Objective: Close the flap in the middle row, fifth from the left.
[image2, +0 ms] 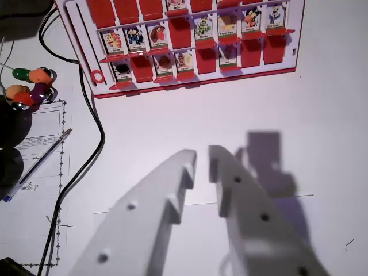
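A red flap-board game [190,80] lies at the top of the wrist view on a white table. Its visible middle row has upright picture flaps and one flat red flap [179,33]. Fifth from the wrist view's left in that row is an upright flap [203,27] showing a character card. My gripper [202,164], two white fingers, hangs well below the board's near edge and touches nothing. The jaws stand a narrow gap apart, with nothing between them.
A black cable [86,121] runs down the wrist view's left past the board. A blue pen [40,164] lies on a printed sheet [43,126]. Colourful rounded objects [31,86] sit at the far left. The gripper's shadow [264,155] falls on the table.
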